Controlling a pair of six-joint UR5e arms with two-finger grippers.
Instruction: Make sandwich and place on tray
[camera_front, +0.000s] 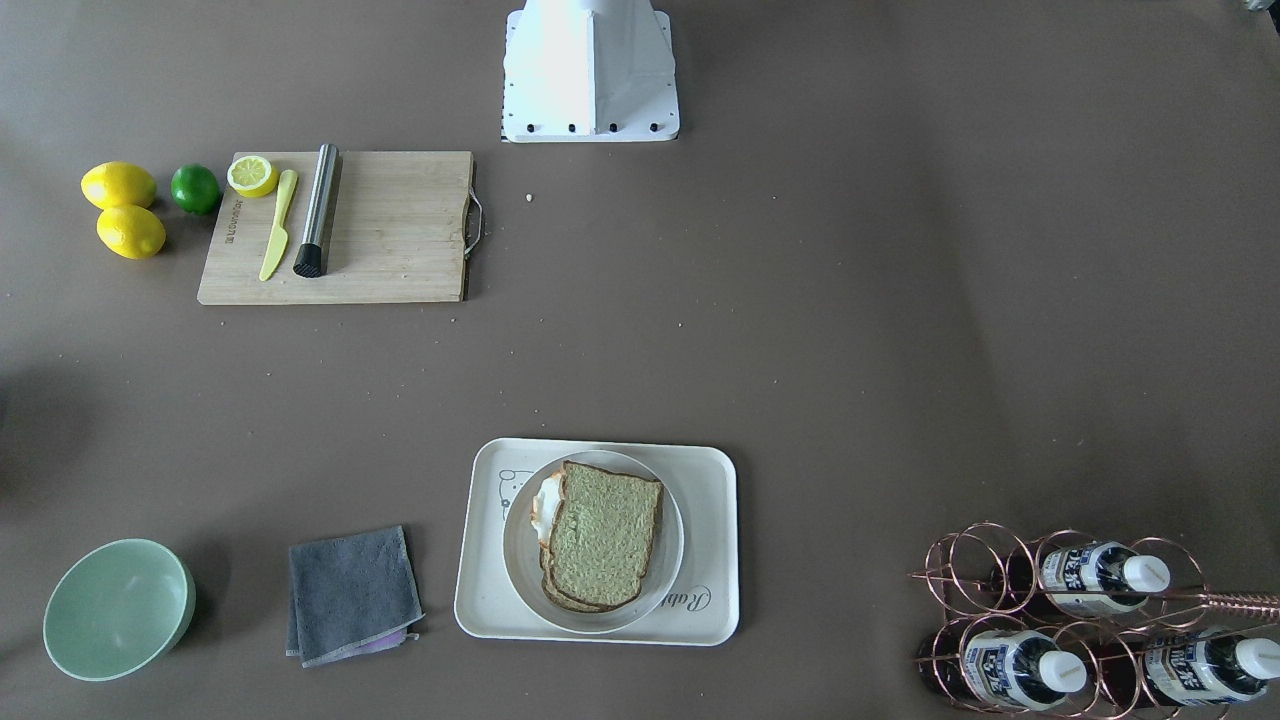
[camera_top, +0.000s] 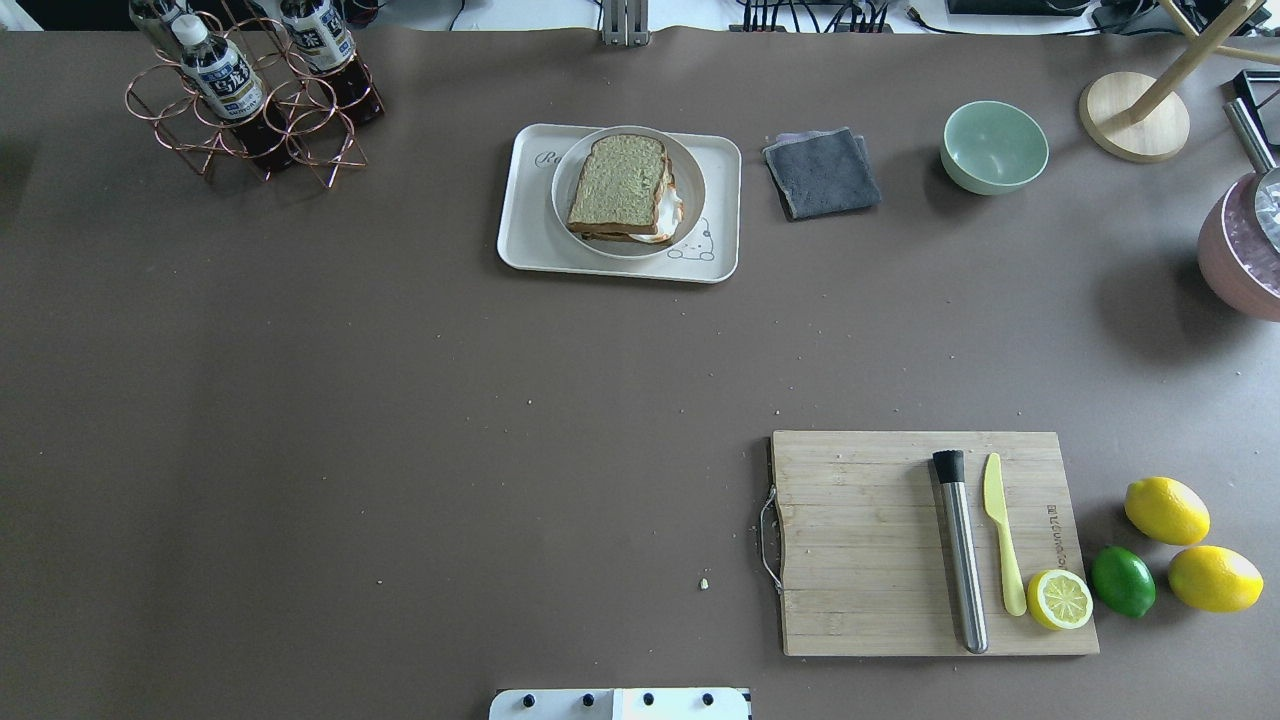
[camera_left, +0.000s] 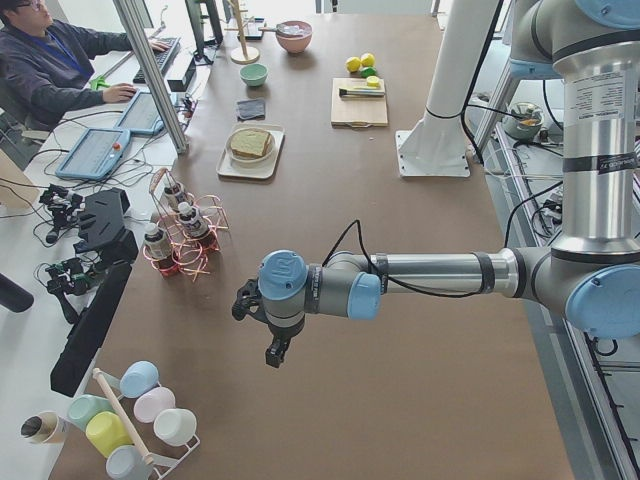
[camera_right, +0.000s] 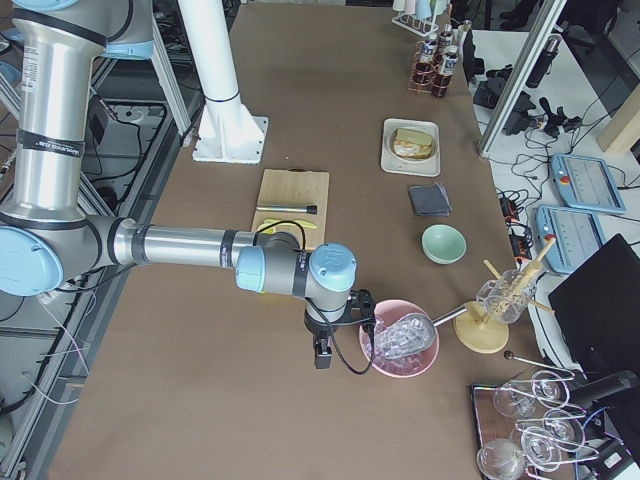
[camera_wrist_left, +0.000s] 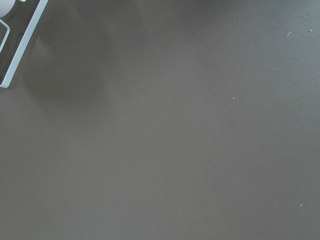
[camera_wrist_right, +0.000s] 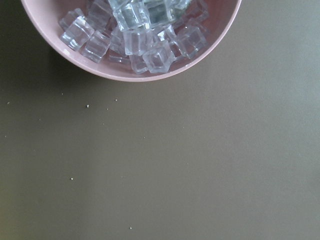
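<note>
The sandwich (camera_front: 603, 535) is stacked, two brown-crusted bread slices with white egg showing at one edge. It lies on a round white plate (camera_front: 672, 545), which sits on the cream tray (camera_front: 716, 480). Sandwich (camera_top: 618, 182) and tray (camera_top: 520, 245) also show at the far middle of the overhead view. My left gripper (camera_left: 275, 352) hangs over bare table near the bottle rack, far from the tray. My right gripper (camera_right: 321, 357) hangs beside a pink bowl of ice cubes (camera_right: 400, 340). Both show only in the side views, so I cannot tell whether they are open or shut.
A wooden cutting board (camera_top: 870, 545) carries a steel muddler, a yellow knife and a half lemon; lemons and a lime (camera_top: 1122, 581) lie beside it. A grey cloth (camera_top: 822, 173), a green bowl (camera_top: 994, 146) and a copper bottle rack (camera_top: 250, 100) stand along the far side.
</note>
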